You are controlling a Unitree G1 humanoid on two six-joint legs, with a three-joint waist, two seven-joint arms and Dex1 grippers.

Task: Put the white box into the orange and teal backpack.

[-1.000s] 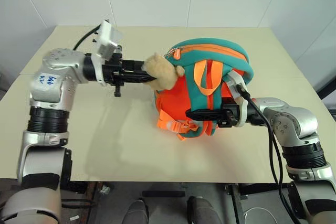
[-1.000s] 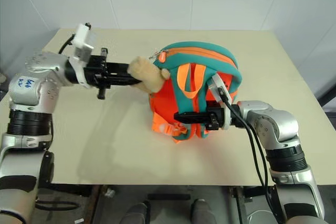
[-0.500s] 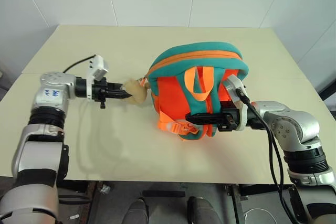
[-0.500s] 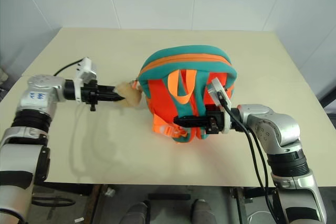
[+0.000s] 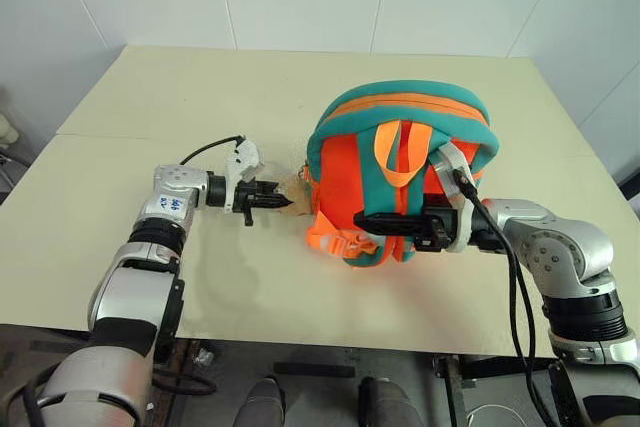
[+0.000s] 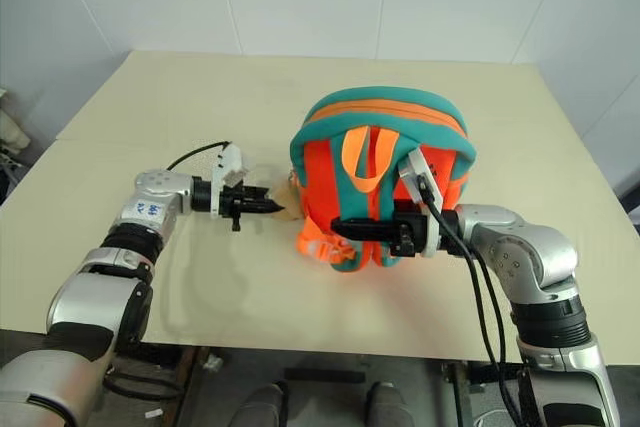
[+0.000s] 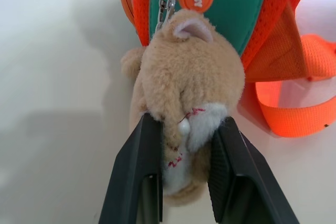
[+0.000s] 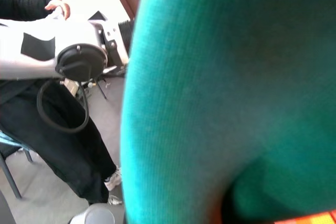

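Orange backpack gripped by a front strap

Orange and teal backpack stands upright on the cream table, its straps facing the camera. The left gripper is clamped on the tan plush toy that hangs by a chain from a zipper pull at the backpack's side, low near the table. The right gripper lies level across the backpack's lower front, jaws together on a teal strap. A seated person appears in the right wrist view.
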